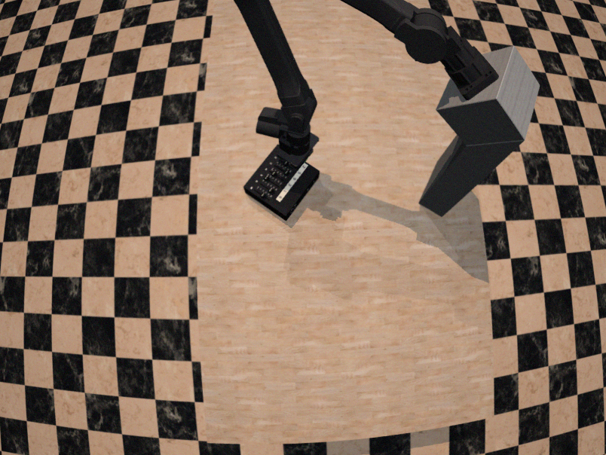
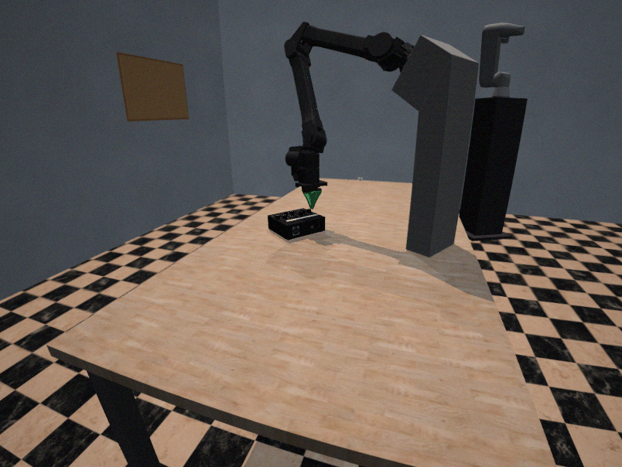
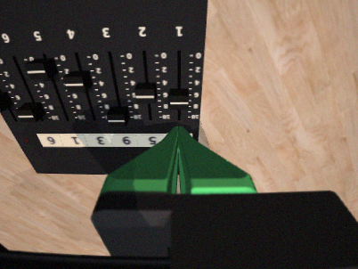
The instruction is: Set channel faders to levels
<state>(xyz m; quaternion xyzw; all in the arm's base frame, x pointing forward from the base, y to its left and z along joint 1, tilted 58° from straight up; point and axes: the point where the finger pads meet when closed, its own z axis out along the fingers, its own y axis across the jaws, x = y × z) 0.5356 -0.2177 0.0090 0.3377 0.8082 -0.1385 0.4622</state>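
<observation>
The black lighting desk (image 1: 289,204) (image 2: 296,229) (image 3: 111,18) stands on its feet on the wooden table (image 1: 342,303) (image 2: 311,326). In the wrist view it appears upside down. The cap of channel 1 (image 3: 179,97) sits near 7, the cap of channel 2 (image 3: 145,91) near 6, the cap of channel 3 (image 3: 117,115) near the 10 end, and the cap of channel 4 (image 3: 77,79) near 4. The pale tape strip (image 3: 100,141) carries the written digits; its channel 1 end is hidden by my fingers. My green gripper (image 3: 178,130) (image 2: 311,205) is shut and empty, its tip just above that end of the tape, below the channel 1 fader.
The arm's grey base pillar (image 1: 482,122) (image 2: 437,151) stands on the table to the right of the desk. A black pedestal (image 2: 492,165) stands on the floor behind it. The desk lies near the table's far left edge.
</observation>
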